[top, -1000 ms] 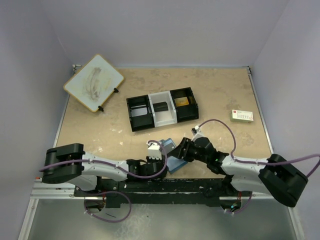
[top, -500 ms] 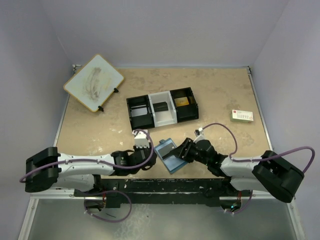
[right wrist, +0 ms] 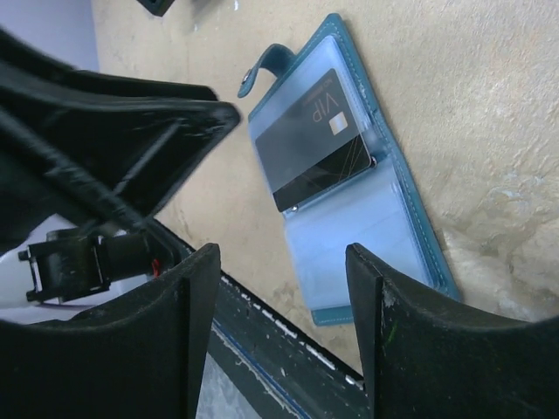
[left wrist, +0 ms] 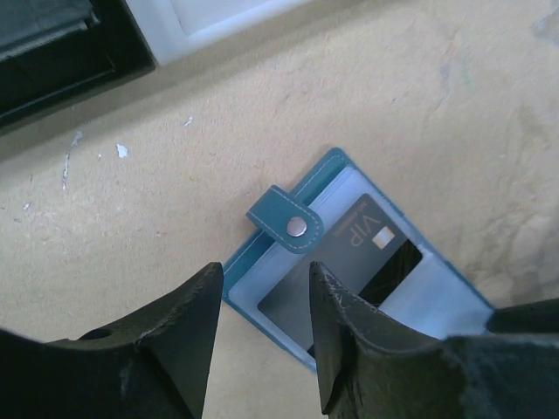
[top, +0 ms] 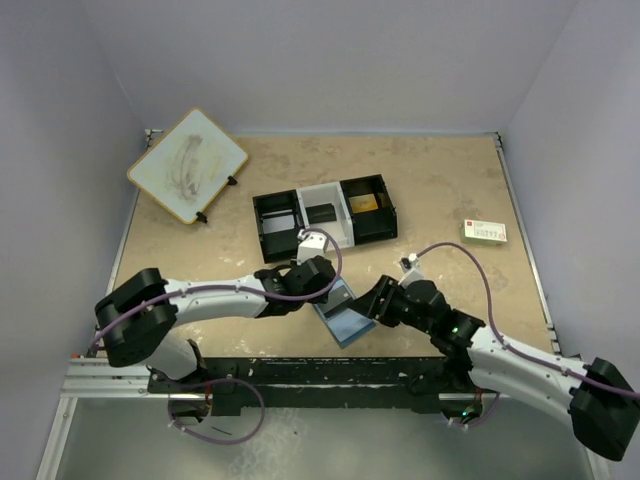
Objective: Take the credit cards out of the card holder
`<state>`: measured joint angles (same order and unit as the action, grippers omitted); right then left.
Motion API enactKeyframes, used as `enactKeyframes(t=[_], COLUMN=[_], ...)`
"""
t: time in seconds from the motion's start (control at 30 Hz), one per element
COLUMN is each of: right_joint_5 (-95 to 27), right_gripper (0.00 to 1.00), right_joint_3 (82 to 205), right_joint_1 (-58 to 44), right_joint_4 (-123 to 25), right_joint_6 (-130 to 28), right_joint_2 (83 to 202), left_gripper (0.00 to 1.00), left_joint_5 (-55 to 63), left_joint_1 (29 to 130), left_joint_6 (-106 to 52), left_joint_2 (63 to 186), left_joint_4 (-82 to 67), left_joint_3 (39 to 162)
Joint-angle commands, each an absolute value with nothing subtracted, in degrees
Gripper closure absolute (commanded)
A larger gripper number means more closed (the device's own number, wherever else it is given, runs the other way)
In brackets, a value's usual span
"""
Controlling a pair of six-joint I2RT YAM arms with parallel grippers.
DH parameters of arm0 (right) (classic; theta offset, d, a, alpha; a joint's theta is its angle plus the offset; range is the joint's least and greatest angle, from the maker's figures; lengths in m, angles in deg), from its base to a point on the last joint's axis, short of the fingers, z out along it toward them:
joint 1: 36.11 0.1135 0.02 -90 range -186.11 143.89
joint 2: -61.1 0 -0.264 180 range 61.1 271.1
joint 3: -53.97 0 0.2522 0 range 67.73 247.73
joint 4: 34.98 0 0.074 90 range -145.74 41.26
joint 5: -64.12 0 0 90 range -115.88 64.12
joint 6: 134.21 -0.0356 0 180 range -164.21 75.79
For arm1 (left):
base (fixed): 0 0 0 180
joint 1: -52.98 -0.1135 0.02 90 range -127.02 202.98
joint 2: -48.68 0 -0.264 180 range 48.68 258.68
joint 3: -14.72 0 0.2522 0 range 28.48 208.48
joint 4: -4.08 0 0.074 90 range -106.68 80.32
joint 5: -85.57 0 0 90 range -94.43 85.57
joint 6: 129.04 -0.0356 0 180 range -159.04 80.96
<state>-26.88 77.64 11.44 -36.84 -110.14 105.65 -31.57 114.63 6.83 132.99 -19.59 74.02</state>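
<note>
Tan table [top: 440, 190]. The card holder [top: 345, 320] lies open and flat near the front edge, between both grippers. The left gripper [left wrist: 262, 292] has its jaws spread and empty above the holder's snap-tab corner; contact unclear. The right gripper [right wrist: 281, 262] is likewise spread and empty, over the holder's right long edge. A dark card [right wrist: 313, 140] sits in a pale pocket.

- A robot lab test cell: plain lavender walls [top: 330, 60] box in a beige counter [top: 440, 190].
- Cabled left arm [top: 210, 297] and right arm [top: 515, 358] sit on a metal rail [top: 90, 378] at the near edge.
</note>
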Motion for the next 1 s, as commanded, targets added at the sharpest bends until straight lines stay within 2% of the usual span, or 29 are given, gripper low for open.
enactKeyframes(t=[0.0, 0.17, 0.7, 0.97], right_joint_5=[-28.33, -29.52, -31.09, -23.87], right_gripper=[0.37, 0.38, 0.42, 0.41], right_joint_3=[74.98, 73.10, 75.87, 79.74], right_joint_1=[11.44, 11.44, 11.44, 11.44], right_joint_4=[-41.20, -38.23, -25.79, -38.83], right_joint_6=[-111.80, -112.29, -111.50, -110.23], right_joint_2=[100.64, 101.50, 123.63, 115.84], left_gripper=[0.57, 0.59, 0.74, 0.80], left_joint_5=[-27.96, -25.58, -21.34, -21.79], left_joint_1=[113.81, 113.79, 113.83, 113.88], left_joint_6=[2.55, 2.38, 6.09, 11.15], left_joint_2=[137.14, 139.31, 137.77, 133.86], left_joint_4=[-18.08, -15.86, -12.56, -11.92], left_joint_3=[76.37, 75.16, 69.00, 64.97])
